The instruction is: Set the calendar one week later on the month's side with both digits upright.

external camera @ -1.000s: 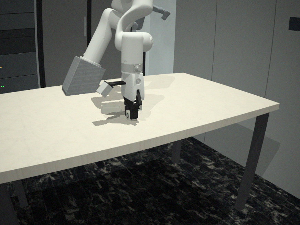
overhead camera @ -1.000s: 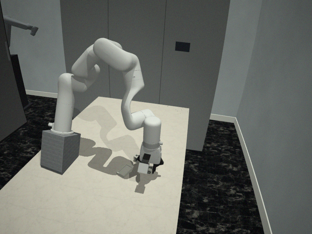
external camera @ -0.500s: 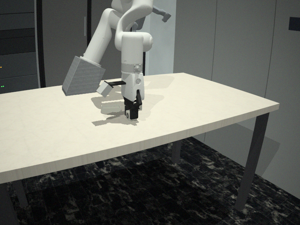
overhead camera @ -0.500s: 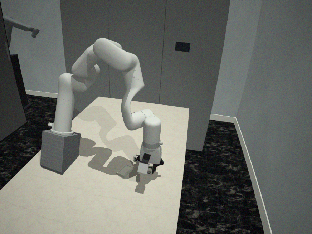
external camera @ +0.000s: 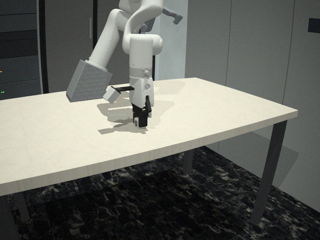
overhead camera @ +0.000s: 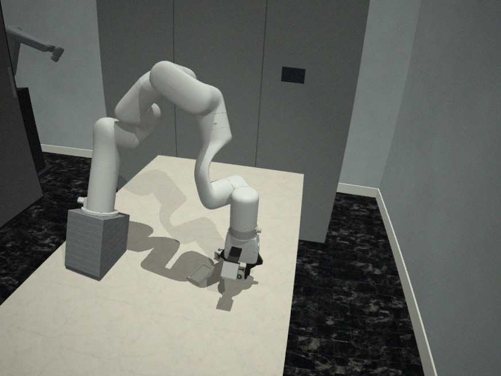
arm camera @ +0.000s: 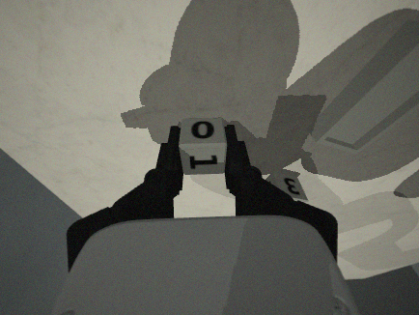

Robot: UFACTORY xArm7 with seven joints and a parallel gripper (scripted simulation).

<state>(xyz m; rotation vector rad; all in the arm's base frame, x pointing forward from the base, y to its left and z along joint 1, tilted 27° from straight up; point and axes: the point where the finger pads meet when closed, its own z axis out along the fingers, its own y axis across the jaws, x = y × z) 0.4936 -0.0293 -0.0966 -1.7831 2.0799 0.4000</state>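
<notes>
My gripper (arm camera: 203, 139) points straight down and is shut on a white date cube (arm camera: 203, 145). The cube shows a 0 on its far face and a 1 on its top face. In the exterior view the cube (external camera: 139, 122) sits at or just above the table top, with a 0 facing the camera, between the fingers of the gripper (external camera: 140, 116). A second cube (arm camera: 290, 186) with a 3 on its side lies on the table just right of my right finger. The shallow tray (arm camera: 372, 126) lies flat in shadow to the right, holding no cubes; it also shows in the top view (overhead camera: 201, 274).
The grey pedestal block (overhead camera: 96, 242) of the arm stands at the table's left side. The table's right edge (overhead camera: 293, 259) runs close to the gripper.
</notes>
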